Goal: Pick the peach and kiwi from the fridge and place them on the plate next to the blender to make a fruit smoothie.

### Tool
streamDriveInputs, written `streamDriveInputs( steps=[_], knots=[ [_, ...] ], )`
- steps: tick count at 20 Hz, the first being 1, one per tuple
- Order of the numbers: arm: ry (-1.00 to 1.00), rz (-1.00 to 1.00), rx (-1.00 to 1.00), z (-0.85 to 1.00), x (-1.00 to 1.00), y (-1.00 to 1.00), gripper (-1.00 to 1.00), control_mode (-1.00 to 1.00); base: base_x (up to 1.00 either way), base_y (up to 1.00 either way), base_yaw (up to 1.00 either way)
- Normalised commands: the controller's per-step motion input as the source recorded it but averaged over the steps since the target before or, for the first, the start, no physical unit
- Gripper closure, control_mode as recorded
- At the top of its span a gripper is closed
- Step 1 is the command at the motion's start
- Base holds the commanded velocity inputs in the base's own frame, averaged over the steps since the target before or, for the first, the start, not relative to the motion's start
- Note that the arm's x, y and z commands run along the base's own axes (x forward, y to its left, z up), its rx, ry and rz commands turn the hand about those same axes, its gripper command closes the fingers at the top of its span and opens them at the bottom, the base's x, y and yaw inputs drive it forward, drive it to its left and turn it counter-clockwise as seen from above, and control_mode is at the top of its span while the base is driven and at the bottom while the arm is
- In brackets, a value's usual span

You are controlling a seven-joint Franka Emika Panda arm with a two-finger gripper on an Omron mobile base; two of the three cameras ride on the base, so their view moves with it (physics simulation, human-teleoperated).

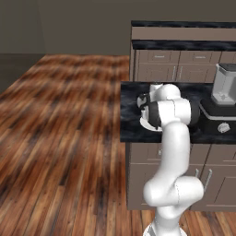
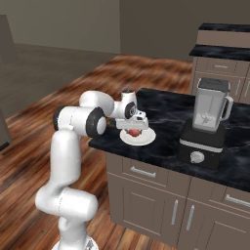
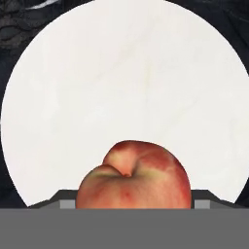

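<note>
Dark marbled bench [image 2: 166,110] on brown cabinets, with wood flooring [image 1: 60,129] beyond. From the right, the claw [image 2: 134,130] hangs over a white plate [image 2: 147,138] near the bench's front corner, a red peach [image 2: 133,132] at its tips. The hand camera adds the close look: the peach [image 3: 133,177] sits between the two fingertips [image 3: 65,199], just above or on the plate [image 3: 126,82]; whether the claw is clamped I cannot tell. From the left, the arm's elbow hides most of the plate [image 1: 146,124]. The blender [image 2: 206,124] stands nearby, apart from the plate.
</note>
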Motion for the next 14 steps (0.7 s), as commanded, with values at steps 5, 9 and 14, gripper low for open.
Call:
streamDriveInputs(
  steps=[5, 9, 14],
  knots=[
    [-0.06, 0.00, -0.07, -0.22, 0.32, -0.02, -1.00, -1.00, 0.00, 0.00, 0.00],
    [-0.04, 0.00, 0.00, 0.14, 0.00, 0.07, -1.00, -1.00, 0.00, 0.00, 0.00],
    [-0.04, -0.01, 0.00, 0.81, -0.22, 0.22, -1.00, -1.00, 0.00, 0.00, 0.00]
  ],
)
